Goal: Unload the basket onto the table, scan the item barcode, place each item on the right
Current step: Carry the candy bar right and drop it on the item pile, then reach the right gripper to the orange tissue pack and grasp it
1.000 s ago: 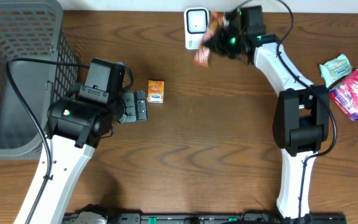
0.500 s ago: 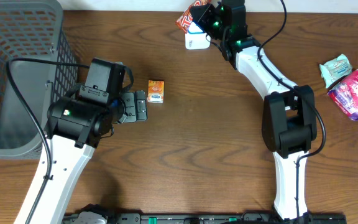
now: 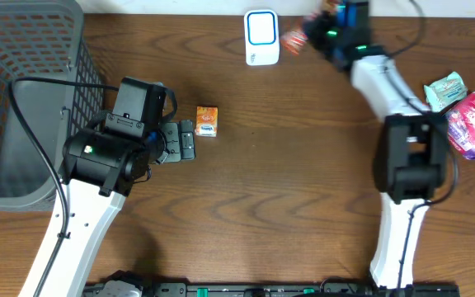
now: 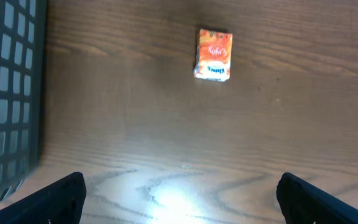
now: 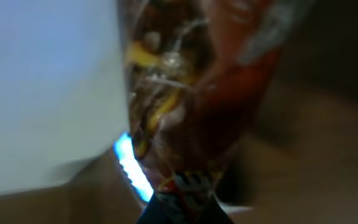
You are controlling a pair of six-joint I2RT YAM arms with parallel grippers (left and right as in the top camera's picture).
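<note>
Overhead: pickup looks done. The right claw (image 3: pixel 313 35) is clamped on the snack packet (image 3: pixel 292 39) and holds it up at the far edge of the desk (image 3: pixel 287 173), just right of the scanner (image 3: pixel 261 36). The packet is blurred, so we cannot read a barcode or tell whether the scan registered. We judge what's left is letting go of the packet off to the right, away from the scanner. The left claw (image 3: pixel 185 140) is spread wide and empty, with a small orange box (image 3: pixel 207 120) just beside it and a basket (image 3: pixel 23 99) further left.

Left wrist: left claw (image 4: pixel 179 199) is apart, with nothing between the tips. The small orange box (image 4: pixel 214 54) lies flat ahead, well clear. The snack packet is not in this view.

Right wrist: the snack packet (image 5: pixel 191 106) fills the frame, pinched at its bottom edge by the right claw (image 5: pixel 185 210). The scanner (image 5: pixel 42 81) sits right beside it on the left. We cannot tell whether they touch.
</note>
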